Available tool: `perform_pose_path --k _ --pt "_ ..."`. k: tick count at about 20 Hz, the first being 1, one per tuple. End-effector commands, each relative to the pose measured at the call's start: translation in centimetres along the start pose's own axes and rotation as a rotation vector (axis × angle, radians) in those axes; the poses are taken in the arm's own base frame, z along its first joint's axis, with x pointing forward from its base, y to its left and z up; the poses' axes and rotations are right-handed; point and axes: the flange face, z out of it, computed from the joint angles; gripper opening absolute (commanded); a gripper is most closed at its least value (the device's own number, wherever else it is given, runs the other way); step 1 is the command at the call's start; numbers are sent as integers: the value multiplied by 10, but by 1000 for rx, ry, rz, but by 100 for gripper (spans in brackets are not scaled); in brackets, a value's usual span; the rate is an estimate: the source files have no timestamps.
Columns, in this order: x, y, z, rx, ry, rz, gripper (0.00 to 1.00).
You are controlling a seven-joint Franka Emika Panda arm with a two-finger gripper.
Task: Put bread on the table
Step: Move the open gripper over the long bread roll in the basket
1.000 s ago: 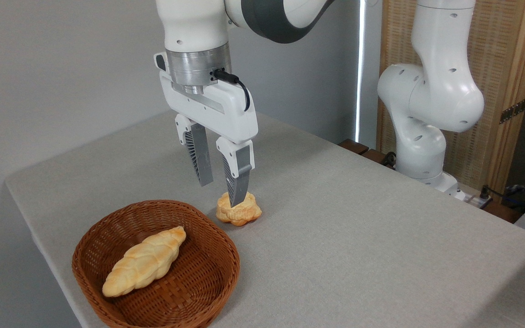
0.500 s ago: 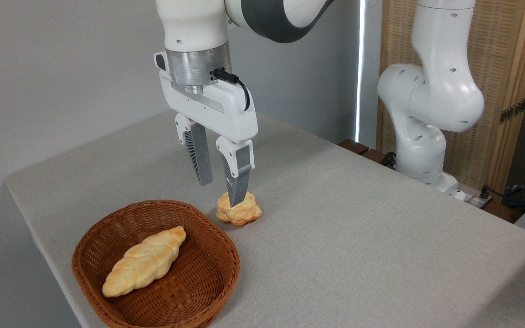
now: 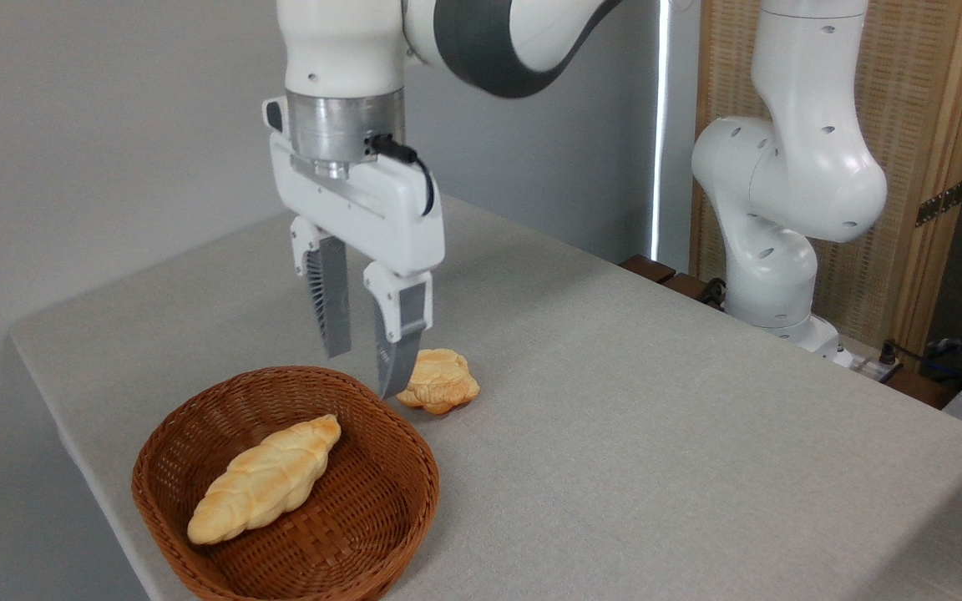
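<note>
- The tool [image 3: 362,372] hangs in the upper-left middle of the frame, fingers pointing down and parted, holding nothing.
- It sits above the far rim of the wicker basket [image 3: 285,488], probably lining up for a reach inside.
- The bread [image 3: 265,479] lies slantwise on the basket floor at lower left, untouched, so the task is not yet done.
- A small bun [image 3: 440,381] rests on the desk [image 3: 656,434] just right of the tool's fingertips.
</note>
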Motion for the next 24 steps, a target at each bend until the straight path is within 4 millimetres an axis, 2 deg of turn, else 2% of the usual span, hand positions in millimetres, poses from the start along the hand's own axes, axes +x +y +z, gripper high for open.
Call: perform_pose_path --k 1,5,9,17,24 --pt "12 -6 17 20 41 -4 100" --pt "23 -10 27 -21 144 -79 100" --pt "34 -15 60 -39 169 -135 100" --pt "49 -18 107 -22 190 -159 100" --pt "59 -8 122 -44 200 -160 100"
